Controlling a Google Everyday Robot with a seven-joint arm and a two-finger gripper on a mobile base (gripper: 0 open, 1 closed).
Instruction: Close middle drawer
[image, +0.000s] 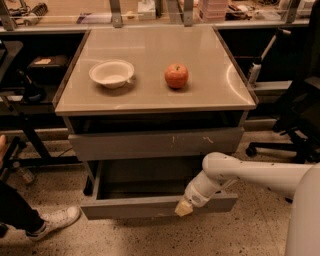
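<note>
Gripper: the gripper (184, 207) hangs low at the end of the white arm (240, 172). Its pale tip appears to touch an open drawer's front panel. How far it is open cannot be told, and nothing shows in its hold.
Middle drawer: the middle drawer (125, 207) lies just behind and to the left of the tip, pulled well out of the cabinet.
Why there: the panel is plain and has no handle, so a flat push inward looks like the way to close it.
Just above: the scratched drawer front (150, 144) sits nearly in.
Far above: 1 bowl (111, 74) and 1 apple (176, 76) rest on the table top (150, 50), well apart from the push.
Risk: the contact is right of the panel's middle, so the drawer may skew.
</note>
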